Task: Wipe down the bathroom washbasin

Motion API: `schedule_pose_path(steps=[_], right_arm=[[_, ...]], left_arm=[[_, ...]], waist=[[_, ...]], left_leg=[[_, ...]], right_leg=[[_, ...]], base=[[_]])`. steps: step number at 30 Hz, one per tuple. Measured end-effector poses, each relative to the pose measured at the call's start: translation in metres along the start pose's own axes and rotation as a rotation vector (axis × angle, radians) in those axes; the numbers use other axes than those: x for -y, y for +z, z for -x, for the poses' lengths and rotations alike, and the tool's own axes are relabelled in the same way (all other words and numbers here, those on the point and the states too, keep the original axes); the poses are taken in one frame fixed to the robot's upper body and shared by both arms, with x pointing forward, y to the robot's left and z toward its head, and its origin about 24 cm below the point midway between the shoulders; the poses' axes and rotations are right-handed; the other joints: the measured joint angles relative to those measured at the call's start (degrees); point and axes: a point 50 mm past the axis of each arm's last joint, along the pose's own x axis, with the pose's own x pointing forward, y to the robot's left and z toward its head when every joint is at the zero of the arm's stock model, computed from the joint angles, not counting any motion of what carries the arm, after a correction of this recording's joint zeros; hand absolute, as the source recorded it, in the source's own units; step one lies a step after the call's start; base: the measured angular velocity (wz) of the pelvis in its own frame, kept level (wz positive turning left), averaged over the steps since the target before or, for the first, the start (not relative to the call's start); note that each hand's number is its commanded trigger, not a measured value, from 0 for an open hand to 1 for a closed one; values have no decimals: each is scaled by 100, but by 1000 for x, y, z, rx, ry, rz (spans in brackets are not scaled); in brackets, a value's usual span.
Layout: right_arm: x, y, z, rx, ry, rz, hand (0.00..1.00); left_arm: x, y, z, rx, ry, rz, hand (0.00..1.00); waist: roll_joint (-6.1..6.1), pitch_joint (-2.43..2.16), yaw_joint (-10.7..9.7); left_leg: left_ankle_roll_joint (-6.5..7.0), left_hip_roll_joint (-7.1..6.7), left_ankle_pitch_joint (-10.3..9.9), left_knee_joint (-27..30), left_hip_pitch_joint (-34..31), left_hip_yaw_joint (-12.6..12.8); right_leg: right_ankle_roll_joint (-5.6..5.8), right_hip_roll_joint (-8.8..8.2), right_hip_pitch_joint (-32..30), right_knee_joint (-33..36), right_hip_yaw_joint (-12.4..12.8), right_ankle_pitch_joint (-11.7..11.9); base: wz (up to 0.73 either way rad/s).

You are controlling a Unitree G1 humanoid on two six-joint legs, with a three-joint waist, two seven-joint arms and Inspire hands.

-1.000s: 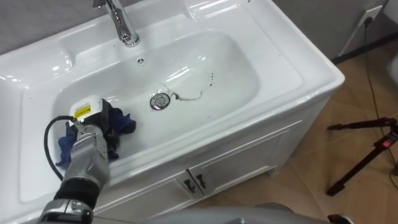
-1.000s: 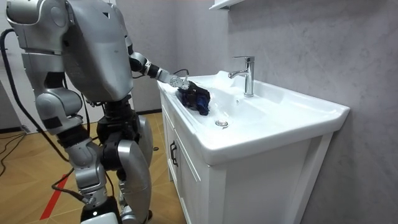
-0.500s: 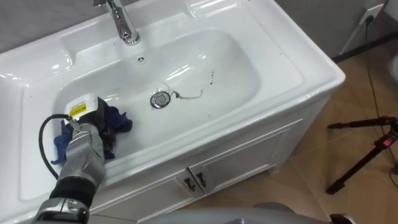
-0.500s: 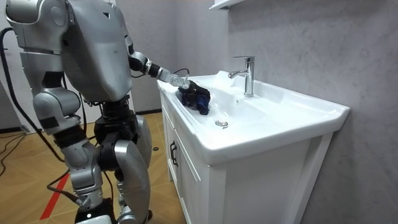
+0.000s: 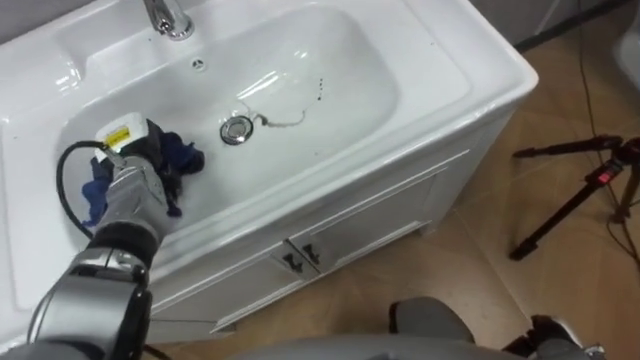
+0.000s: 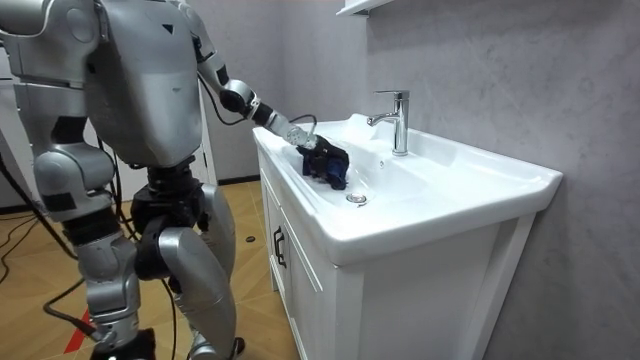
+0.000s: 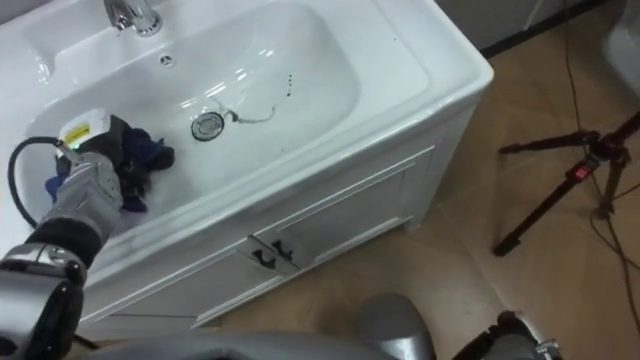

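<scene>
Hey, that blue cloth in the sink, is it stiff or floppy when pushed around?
Probably floppy: the blue cloth sits crumpled in folds, bunched in the left hand. Likely light: it fits in one hand. It should slide easily, since the basin looks smooth and glossy.

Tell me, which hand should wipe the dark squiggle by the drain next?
Probably the left hand: it grips the blue cloth inside the basin, just left of the drain and the dark squiggle.

Grey wall (image 6: pixel 480 60), wood floor (image 5: pixel 480 290), black tripod (image 5: pixel 605 178).
</scene>
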Motion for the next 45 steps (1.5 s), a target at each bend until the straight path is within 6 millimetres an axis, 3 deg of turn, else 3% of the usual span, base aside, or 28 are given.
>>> schedule_pose_path(steps=[8,12,22,37,45], right_arm=[[-6,4,0,-24,29,-39,0],[-5,9,0,-17,21,-40,0],[-10,10,1,-13,35,-3,0],[-18,12,3,-2,77,8,0],[-20,18,3,11,92,4,0]], left_arm=[[-3,25,-3,7,-17,225,100],[0,30,-3,0,-37,365,100],[-7,39,-6,-57,-61,660,100],[-16,49,-8,-37,-40,773,100],[-36,83,-7,83,-19,816,100]], waist=[[-261,3,-165],[-279,-1,-217],[-340,2,-469],[-449,2,-554],[-517,47,-758]], left_leg=[[50,-55,32,87,-188,85],[68,-63,36,80,-263,135],[72,-43,9,80,-408,168],[103,-40,-13,127,-499,212],[130,-25,-92,298,-741,211]], right_leg=[[63,-46,-248,138,110,-11],[127,-13,-301,135,226,56],[62,15,-449,155,266,121],[86,13,-537,129,305,146],[107,5,-718,137,294,175]], base=[[-3],[-7],[-2],[0],[-1]])
